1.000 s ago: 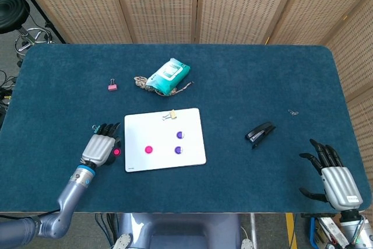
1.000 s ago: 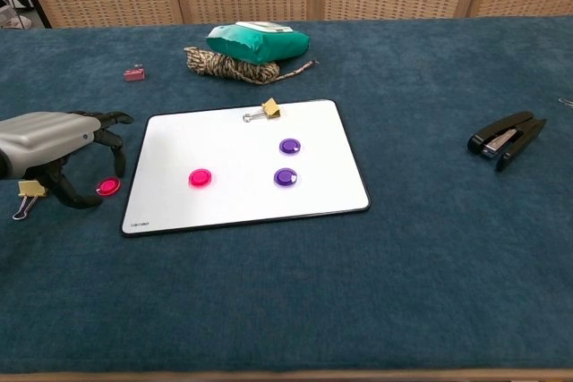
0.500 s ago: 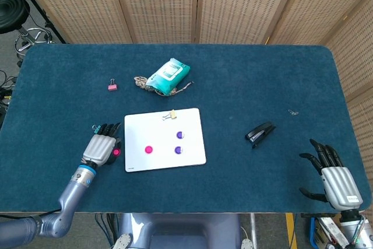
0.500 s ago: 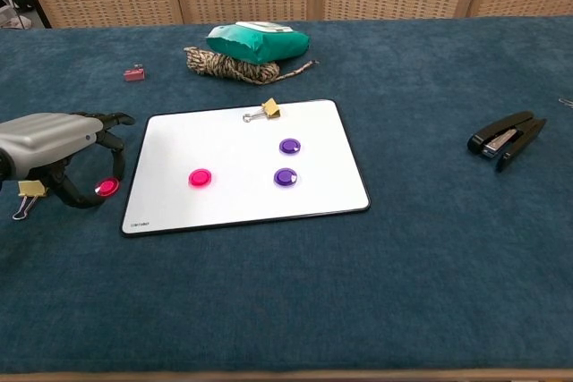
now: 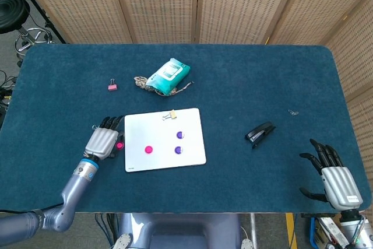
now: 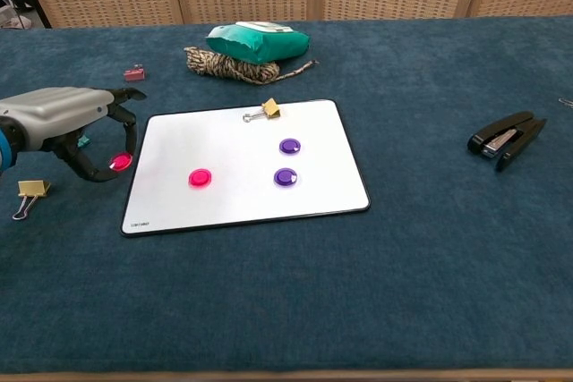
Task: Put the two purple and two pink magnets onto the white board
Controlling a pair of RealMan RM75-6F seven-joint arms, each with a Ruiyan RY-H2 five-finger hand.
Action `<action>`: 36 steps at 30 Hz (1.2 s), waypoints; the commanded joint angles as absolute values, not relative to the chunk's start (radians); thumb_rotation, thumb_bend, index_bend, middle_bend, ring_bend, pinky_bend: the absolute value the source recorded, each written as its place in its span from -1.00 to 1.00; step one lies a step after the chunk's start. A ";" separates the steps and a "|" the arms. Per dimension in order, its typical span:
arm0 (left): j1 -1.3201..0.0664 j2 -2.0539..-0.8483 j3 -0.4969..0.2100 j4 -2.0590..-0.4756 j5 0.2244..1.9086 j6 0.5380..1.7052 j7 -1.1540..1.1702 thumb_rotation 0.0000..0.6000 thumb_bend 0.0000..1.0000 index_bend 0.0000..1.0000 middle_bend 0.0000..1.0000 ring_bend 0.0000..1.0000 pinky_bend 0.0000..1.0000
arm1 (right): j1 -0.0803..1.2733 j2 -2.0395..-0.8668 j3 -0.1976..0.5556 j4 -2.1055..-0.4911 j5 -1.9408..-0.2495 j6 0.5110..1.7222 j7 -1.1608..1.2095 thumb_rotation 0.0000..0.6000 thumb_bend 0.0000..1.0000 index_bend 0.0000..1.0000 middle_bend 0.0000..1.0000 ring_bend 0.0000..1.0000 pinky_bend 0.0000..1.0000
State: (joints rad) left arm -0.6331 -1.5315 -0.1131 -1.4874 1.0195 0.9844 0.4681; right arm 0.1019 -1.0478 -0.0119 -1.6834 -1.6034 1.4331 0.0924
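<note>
The left hand [image 6: 67, 123] hangs just off the left edge of the white board [image 6: 233, 199], and it pinches a pink magnet [image 6: 119, 162] between thumb and fingertip, the other fingers stretched out forward. In the head view the same magnet [image 5: 119, 144] shows as a pink dot right beside the board's rim [image 5: 198, 138], not yet over the white. On the board sit three magnets: a second pink one [image 6: 200, 177] toward the left, and two purple ones [image 6: 289, 145] [image 6: 285, 176] near the middle, one behind the other. A gold clip [image 6: 265, 111] bites the board's far edge. Over at the near right corner, the right hand [image 5: 335, 176] rests with its fingers spread and nothing in them (only the head view catches it). Elsewhere on the blue table [image 6: 430, 292]: a green wipes pack [image 6: 258, 40] against a coil of rope [image 6: 224, 67], a small pink clip [image 6: 134, 72], another gold clip [image 6: 31, 191] near the left hand, and a black stapler [image 6: 506, 139] well off to the right.
</note>
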 commanded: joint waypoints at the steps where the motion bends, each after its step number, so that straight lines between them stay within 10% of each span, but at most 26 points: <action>1: -0.671 -1.549 -0.153 -1.458 0.996 0.957 0.463 1.00 -0.31 0.14 -1.00 -1.00 -1.00 | 0.102 -1.047 -0.012 -1.684 -1.603 1.433 0.092 1.00 -1.00 -0.54 -1.00 -1.00 -1.00; 36: -0.917 -1.757 -0.259 -1.329 0.671 0.911 0.634 1.00 -0.32 0.14 -1.00 -1.00 -1.00 | 0.107 -1.052 -0.008 -1.679 -1.581 1.412 0.082 1.00 -1.00 -0.54 -1.00 -1.00 -1.00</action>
State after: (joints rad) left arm -0.9163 -1.7557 -0.2599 -1.3301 0.6721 0.9101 0.6327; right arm 0.1066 -1.0522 -0.0084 -1.6791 -1.5807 1.4122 0.0815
